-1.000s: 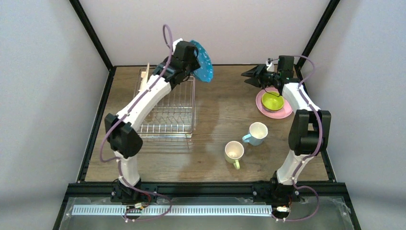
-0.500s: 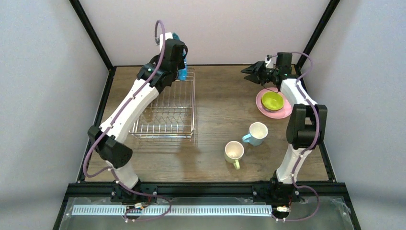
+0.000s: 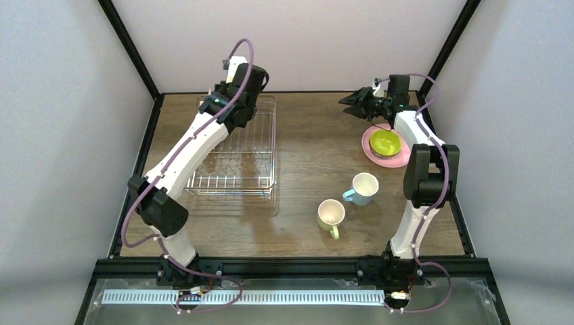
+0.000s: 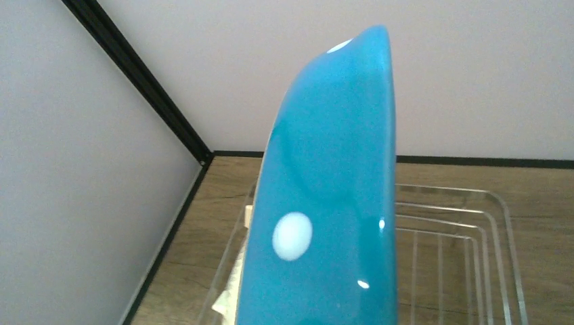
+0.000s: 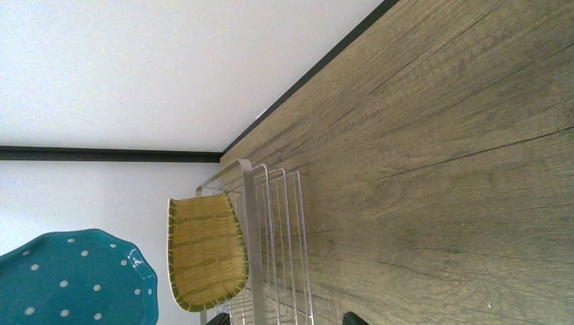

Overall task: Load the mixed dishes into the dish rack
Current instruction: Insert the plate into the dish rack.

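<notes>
Teal plate (image 4: 325,203) is up in the air over the far end of the rack (image 4: 467,223), edge-on to the left wrist camera and filling the middle of that view. From the right wrist camera I see it face-on (image 5: 68,281), above the woven plate (image 5: 206,261) and clear of the wires. The woven plate stands upright on edge at the far end of the rack.

Left gripper (image 3: 242,73): I can't see the fingers in any view, since the plate blocks the wrist camera and the arm blocks the overhead. The plate hangs right at the wrist with nothing under it, so I read it as clamped on the teal plate.

Right gripper (image 3: 345,106) has its jaws wide apart with nothing between them. It hovers over the table (image 3: 311,142) at the far right, just beyond the pink plate (image 3: 401,159).

The bowl (image 3: 385,142), lime inside, sits on the pink plate. Blue mug (image 3: 364,187) and yellow mug (image 3: 331,214) stand upright on the table, close together nearer the arm bases and well apart from the rack.
</notes>
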You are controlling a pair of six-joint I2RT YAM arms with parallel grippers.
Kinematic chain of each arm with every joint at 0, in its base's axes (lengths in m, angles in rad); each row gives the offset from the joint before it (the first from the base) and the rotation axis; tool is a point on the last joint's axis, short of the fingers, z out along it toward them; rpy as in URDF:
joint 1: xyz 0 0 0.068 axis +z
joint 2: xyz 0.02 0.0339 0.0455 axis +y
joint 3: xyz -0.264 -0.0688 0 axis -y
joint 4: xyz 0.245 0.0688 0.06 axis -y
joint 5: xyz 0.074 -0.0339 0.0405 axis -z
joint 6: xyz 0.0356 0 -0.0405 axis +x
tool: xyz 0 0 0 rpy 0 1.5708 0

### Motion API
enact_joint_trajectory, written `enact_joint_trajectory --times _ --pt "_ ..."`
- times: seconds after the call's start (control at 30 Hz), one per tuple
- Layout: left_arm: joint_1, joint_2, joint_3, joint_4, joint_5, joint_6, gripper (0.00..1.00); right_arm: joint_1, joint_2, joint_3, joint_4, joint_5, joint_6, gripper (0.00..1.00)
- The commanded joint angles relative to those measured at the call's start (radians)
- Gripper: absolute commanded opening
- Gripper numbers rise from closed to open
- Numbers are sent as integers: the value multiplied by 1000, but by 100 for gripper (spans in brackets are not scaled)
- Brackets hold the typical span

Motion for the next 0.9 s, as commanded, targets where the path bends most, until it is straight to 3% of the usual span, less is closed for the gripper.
enact_joint_trajectory --times 0.0,0.33,0.87 --pt "0 11 -23 90 -141 110 3 5 27 9 45 11 -8 93" --pt "2 63 -160 172 -195 194 3 18 77 -20 153 0 31 94" --pt "128 72 -200 141 -145 198 3 75 203 102 157 2 47 93"
